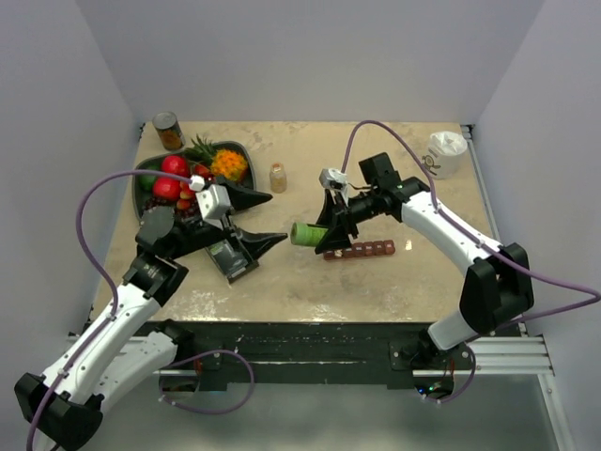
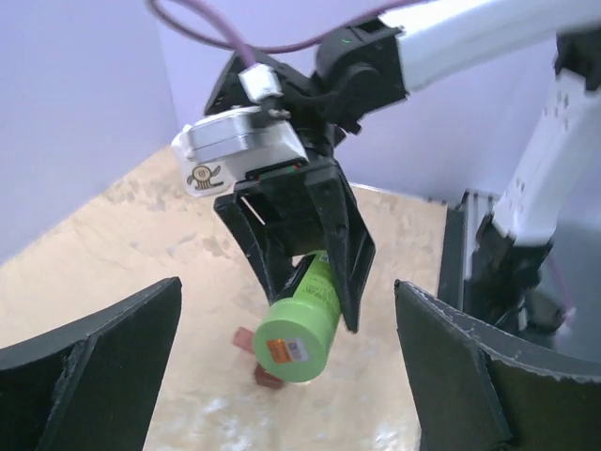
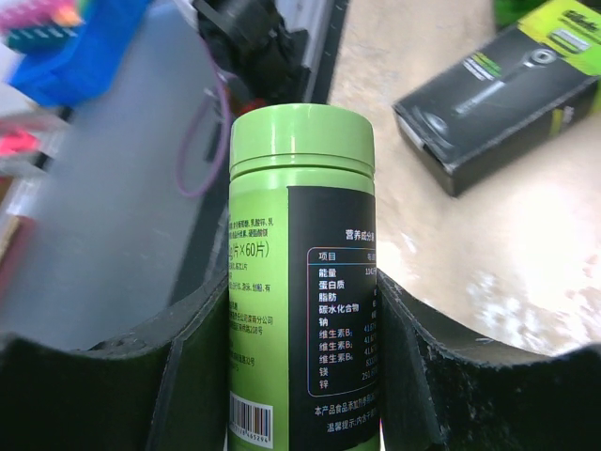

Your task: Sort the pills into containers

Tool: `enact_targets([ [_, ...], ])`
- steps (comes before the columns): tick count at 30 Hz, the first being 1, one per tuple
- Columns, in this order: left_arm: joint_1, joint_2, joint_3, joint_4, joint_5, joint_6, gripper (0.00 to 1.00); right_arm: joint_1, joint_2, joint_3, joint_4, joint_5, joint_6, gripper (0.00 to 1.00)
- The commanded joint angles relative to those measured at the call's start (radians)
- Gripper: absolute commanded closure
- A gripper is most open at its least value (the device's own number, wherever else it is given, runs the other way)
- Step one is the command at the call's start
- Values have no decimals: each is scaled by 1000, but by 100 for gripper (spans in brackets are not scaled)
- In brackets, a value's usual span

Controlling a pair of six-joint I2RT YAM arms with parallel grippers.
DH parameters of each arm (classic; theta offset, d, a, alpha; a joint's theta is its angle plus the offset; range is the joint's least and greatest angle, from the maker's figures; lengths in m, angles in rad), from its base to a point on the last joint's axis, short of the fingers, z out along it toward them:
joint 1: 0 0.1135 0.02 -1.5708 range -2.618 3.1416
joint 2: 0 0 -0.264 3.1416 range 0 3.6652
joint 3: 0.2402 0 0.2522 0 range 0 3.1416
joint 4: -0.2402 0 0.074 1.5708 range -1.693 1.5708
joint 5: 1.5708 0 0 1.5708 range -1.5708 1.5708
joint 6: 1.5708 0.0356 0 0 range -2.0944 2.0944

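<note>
The pill strip [image 1: 366,250] lies flat on the table [image 1: 310,291], in the middle of the top view, a bit to the right. It is a dark red row of little square cups. They are too small for me to see if any pills are inside.

At the left end of the strip is the green bottle [image 1: 302,233]. It is held up on its side, with its lid [image 3: 300,132] pointing to the left of the picture. My right claw [image 1: 329,237] is clamped on the bottle's body, one finger on each side. The lid is on, so no pills can come out yet.

My left claw [image 1: 258,249] is spread wide with nothing in it. It sits left of the bottle and faces the lid end. A black box [image 1: 230,261] lies on the table close by.

I think the job now is to get the lid off. To do it well, I should line my left claw up so the lid fits in the gap. Then I should close on the lid only, not on the bottle's body, and turn gently. My right claw must hold tight so the bottle does not spin or slip. I should not let the open end tip down, or pills could spill on the table and miss the cups.
</note>
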State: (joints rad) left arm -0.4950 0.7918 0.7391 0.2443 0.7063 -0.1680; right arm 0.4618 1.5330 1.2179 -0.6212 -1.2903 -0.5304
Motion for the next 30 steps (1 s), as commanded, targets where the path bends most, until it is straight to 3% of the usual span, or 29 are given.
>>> enact_targets([
  [1, 15, 53, 92, -147, -186, -338, 1, 1, -77, 72, -109, 141, -200, 100],
  [4, 32, 106, 100, -194, -196, -545, 1, 3, -125, 65, -29, 279, -207, 100],
  [8, 36, 158, 25, 42, -142, -824, 1, 5, -232, 6, 150, 377, -186, 100],
  [11, 35, 211, -10, 209, -85, -905, 1, 5, -254, 6, 170, 369, -175, 100],
  [23, -4, 330, -29, 408, -15, -1010, 2, 14, -255, -23, 213, 352, -143, 100],
  [30, -36, 379, 0, 415, 16, -999, 17, 21, -252, -34, 224, 353, -131, 100],
])
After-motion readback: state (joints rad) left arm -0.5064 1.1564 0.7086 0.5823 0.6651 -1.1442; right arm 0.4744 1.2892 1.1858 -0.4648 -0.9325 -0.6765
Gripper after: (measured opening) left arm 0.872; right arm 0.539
